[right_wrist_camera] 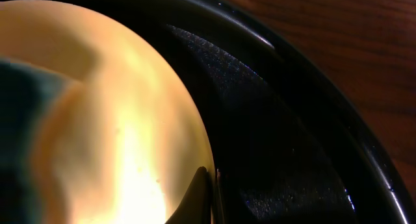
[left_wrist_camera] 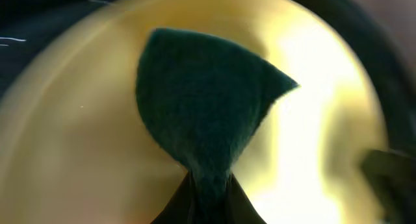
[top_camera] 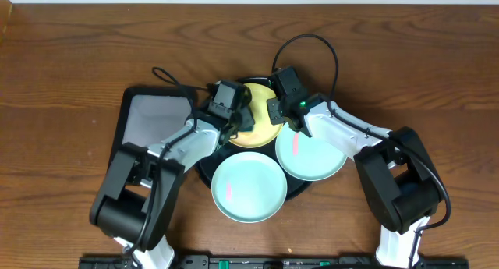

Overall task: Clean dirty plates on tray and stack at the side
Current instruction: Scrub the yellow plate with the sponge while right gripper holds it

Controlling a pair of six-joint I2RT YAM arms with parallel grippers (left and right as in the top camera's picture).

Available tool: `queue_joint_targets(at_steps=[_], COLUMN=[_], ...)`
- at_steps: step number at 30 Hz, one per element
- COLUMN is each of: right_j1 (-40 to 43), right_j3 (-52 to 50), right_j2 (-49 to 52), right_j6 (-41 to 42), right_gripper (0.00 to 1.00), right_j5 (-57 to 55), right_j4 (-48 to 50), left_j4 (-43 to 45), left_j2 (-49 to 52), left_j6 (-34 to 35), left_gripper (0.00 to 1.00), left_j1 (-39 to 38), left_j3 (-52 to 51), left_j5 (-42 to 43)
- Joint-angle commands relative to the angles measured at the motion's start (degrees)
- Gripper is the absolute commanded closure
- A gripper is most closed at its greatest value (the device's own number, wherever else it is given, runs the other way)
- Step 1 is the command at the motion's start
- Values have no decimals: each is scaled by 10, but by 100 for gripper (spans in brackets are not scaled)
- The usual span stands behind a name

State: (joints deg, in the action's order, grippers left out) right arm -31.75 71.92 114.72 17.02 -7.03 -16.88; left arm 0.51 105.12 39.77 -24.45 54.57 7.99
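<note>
yellow plate (top_camera: 263, 133), dark green sponge (left_wrist_camera: 203, 110), black textured tray (right_wrist_camera: 260, 120).

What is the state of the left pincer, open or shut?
Shut on the green sponge: the left wrist view shows the left pincer pinching its narrow end over the yellow plate.

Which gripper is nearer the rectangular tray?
Left. The left gripper, holding a sponge on the yellow plate, sits beside the rectangular tray; the right gripper holds the plate's far edge.

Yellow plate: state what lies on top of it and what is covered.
A dark green sponge, held by the jaws of the left gripper, lies on the yellow plate; the right gripper pinches its rim. The surface beneath the sponge is hidden.
</note>
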Motion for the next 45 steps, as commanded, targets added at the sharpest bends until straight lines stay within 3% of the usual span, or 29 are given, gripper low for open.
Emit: queue_joint_targets(at_steps=[1,4,15,28,31,38,45], right_j1=[-3,-3,-3,-3,-3,-3,-3], right_j3=[-2,-2,-2,-2,-2,-2,-2], right_j2=[-14,-14,-14,-14,-14,-14,-14], right_j6=[8,8,8,8,8,8,8], right_gripper=[99,99,96,96,97,98,98], right_j5=[0,0,0,0,0,0,0], right_j4=[2,4,4,4,4,4,4], left_j4=[17,16,-100,-90,-101,-100,-68], left_j2=[5,-21,-159,-40,-12,-9,-12], left_j6=[-3,-22,-42,-41,-15,26,21], left_gripper=[93,93,93,93,92,93,93], left_j1=[-4,3,14,14,13,-4,4], left_j3=[3,11,16,9,9,10,19], left_j5=[107,99,-60,-89,-72,72,84])
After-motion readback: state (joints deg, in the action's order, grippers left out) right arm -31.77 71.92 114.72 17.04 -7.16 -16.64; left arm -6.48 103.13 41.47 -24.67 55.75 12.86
